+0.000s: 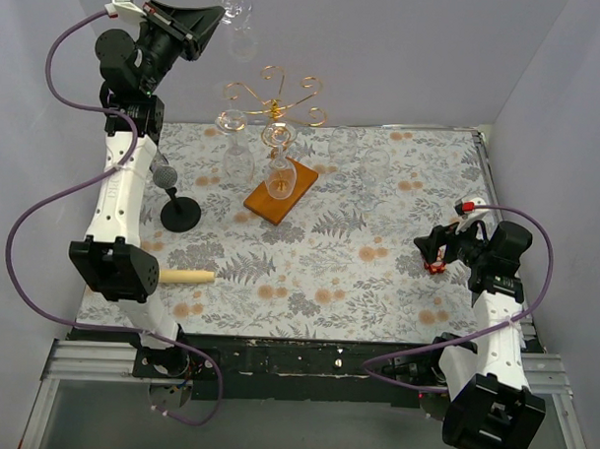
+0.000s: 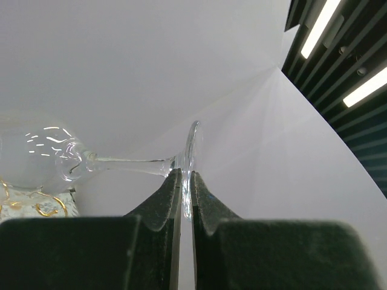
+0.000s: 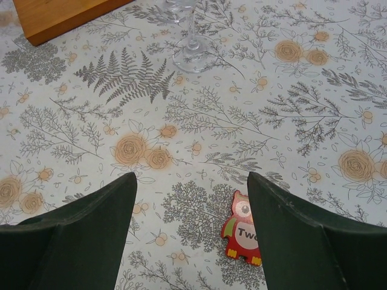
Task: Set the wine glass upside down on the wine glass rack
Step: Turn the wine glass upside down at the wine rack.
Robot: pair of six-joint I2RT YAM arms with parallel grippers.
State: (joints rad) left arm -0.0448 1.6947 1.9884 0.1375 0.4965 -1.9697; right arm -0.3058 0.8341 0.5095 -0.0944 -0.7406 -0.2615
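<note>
My left gripper [image 1: 215,17] is raised high at the back left, above and to the left of the wine glass rack [image 1: 276,105]. It is shut on the foot of the clear wine glass [image 1: 235,4]. In the left wrist view the foot [image 2: 190,151] stands edge-on between the fingers [image 2: 163,199]. The stem runs left to the bowl [image 2: 45,151], so the glass lies roughly sideways. The rack's copper-gold curls [image 2: 37,206] show below the bowl. The rack's wooden base [image 1: 281,191] rests on the floral cloth. My right gripper [image 1: 429,251] hovers open low over the cloth at the right.
Two more clear glasses [image 1: 236,143] [image 1: 279,165] are at the rack. Another glass's foot [image 3: 193,57] stands on the cloth beside the base [image 3: 57,15]. A black microphone stand [image 1: 180,213] and a wooden cylinder [image 1: 185,276] are at the left. A red owl piece [image 3: 243,235] lies by my right fingers [image 3: 284,229].
</note>
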